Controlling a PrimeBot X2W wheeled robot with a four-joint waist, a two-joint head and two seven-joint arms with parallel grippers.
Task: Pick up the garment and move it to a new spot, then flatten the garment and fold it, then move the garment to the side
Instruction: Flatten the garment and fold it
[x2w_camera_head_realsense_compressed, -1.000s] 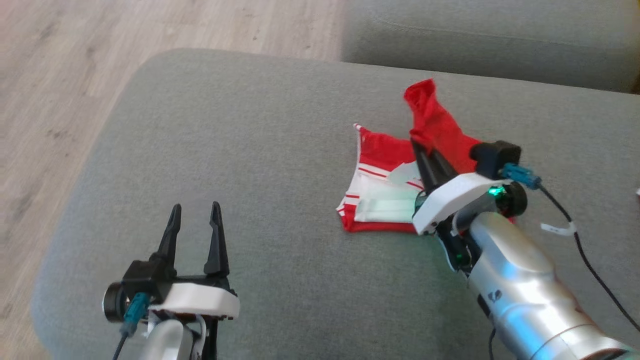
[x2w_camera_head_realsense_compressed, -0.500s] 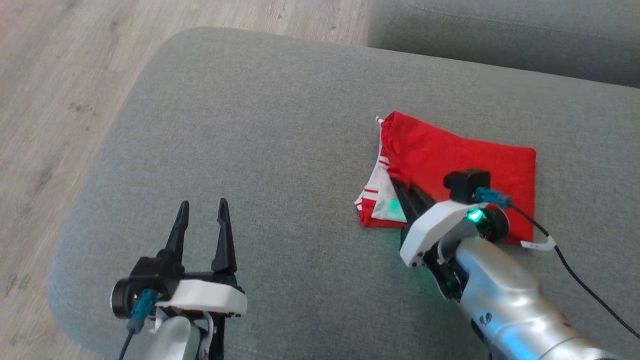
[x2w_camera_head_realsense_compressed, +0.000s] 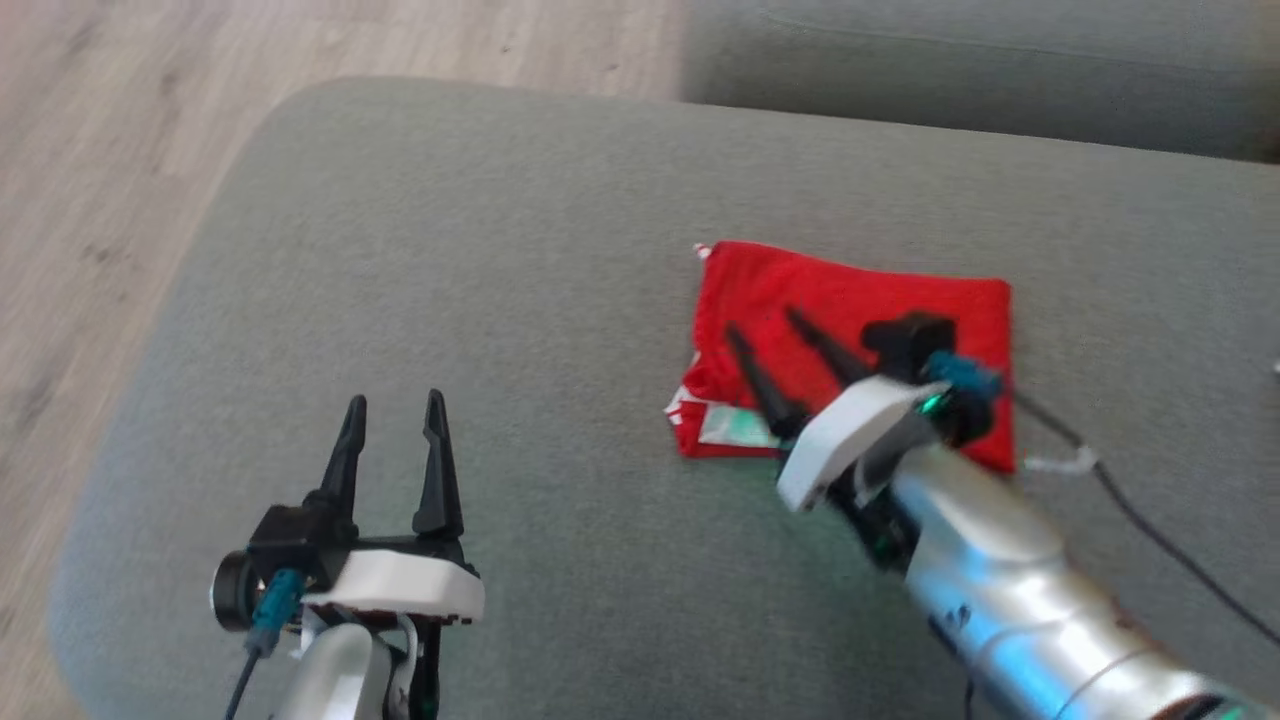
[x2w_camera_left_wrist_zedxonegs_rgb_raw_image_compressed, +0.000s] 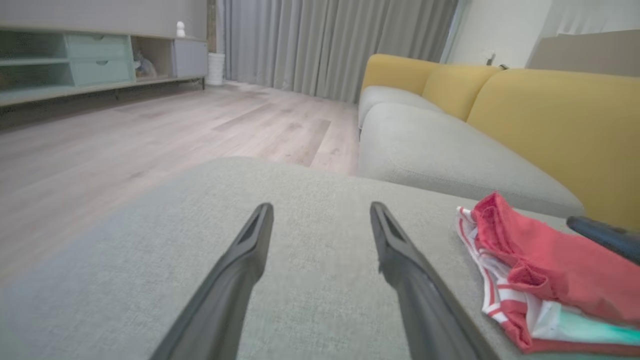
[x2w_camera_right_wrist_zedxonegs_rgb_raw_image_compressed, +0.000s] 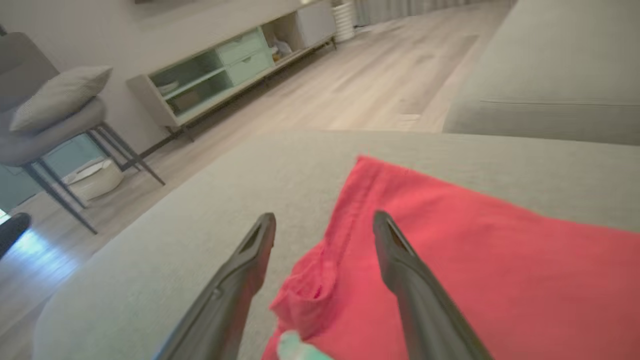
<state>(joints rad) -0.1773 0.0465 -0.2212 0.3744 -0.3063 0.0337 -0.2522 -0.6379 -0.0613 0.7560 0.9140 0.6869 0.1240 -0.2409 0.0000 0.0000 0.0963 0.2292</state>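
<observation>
**Right pincer lets go, red flap now down on the garment**

Half a second ago the right pincer was closed on a red flap of the garment. Now its two dark fingers are spread, and the flap lies flat as the top layer. The head camera has also shifted between the pictures.

Pale wood floor runs along the robot's left. In the left wrist view a sofa with yellow back cushions stands behind the work. A low cabinet with pale green drawers lines the far wall.

The work lies on a broad grey upholstered cushion with a rounded corner. The garment rests on it towards the robot's right as a rough red rectangle. A white and red striped layer peeks out along the edge nearest the robot.

The right pincer hovers low over the garment's near left part. In the right wrist view a small bunched fold of red cloth sits below the gap between the fingers. Whether the fingers touch the cloth cannot be told.

The left pincer is also spread wide. It holds nothing and sits over bare cushion, well apart from the garment.
</observation>
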